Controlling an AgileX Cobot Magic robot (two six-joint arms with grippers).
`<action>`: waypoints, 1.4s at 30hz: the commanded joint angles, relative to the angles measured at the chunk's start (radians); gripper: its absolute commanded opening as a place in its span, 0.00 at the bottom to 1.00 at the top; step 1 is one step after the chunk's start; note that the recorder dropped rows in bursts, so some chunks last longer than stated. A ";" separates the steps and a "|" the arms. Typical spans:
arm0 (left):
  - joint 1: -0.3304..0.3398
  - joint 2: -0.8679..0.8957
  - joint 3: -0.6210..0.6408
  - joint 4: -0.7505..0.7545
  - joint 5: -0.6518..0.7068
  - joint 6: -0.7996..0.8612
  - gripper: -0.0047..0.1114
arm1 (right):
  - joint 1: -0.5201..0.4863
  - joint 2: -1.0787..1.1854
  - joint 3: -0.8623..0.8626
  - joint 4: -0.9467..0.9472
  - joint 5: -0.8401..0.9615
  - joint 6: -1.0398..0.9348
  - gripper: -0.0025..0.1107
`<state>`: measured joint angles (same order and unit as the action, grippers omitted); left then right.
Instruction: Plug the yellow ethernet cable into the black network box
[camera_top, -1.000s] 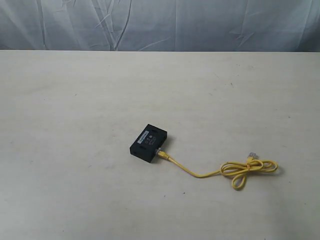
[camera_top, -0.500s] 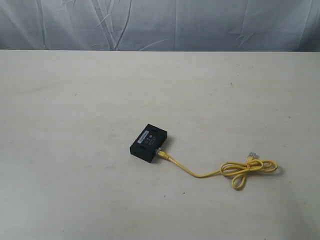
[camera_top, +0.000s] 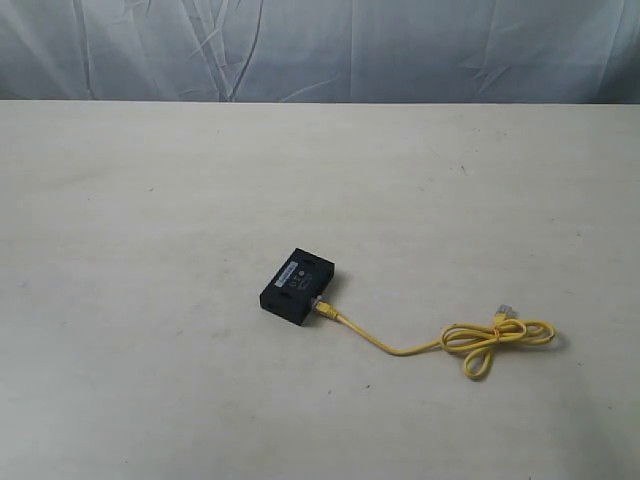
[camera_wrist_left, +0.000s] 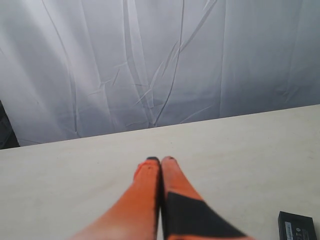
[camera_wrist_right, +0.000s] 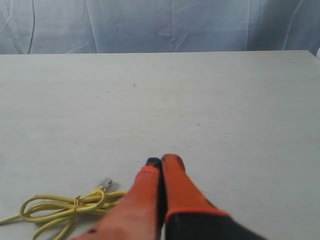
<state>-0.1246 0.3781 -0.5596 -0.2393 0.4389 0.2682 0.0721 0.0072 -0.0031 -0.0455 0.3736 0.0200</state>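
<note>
1. The left orange-fingered claw (camera_wrist_left: 160, 160) has its tips pressed together on nothing, raised above the pale table (camera_top: 150, 200).
2. The right orange claw (camera_wrist_right: 161, 162) is likewise closed and empty, near the looped end of the thin bright-yellow ethernet cable (camera_wrist_right: 76, 203).
3. Lower centre of the exterior frame: the small flat black plastic network box (camera_top: 299, 287) lies flat, and the cable meets its near side, apparently seated in a port.
4. Lower right: the spare cord lies loosely looped with its clear plastic plug (camera_top: 503, 312) free, so the slack likely spares the joint any pull.
5. Neither arm shows in the exterior frame. Both seem parked clear, and the task looks done.

Black network box (camera_wrist_left: 297, 226) gets cropped at the left wrist view's edge; yellow ethernet cable (camera_wrist_right: 76, 203) runs off the right's.
</note>
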 joint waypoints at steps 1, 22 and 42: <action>0.003 -0.005 0.002 -0.004 -0.008 0.000 0.04 | -0.007 -0.007 0.003 -0.007 -0.016 -0.001 0.02; 0.105 -0.374 0.432 0.156 -0.099 0.003 0.04 | -0.007 -0.007 0.003 -0.007 -0.016 -0.001 0.02; 0.105 -0.378 0.560 0.208 -0.177 -0.150 0.04 | -0.007 -0.007 0.003 -0.007 -0.016 -0.001 0.02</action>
<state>-0.0202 0.0050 -0.0053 -0.0304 0.2758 0.2008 0.0721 0.0058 -0.0025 -0.0455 0.3716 0.0200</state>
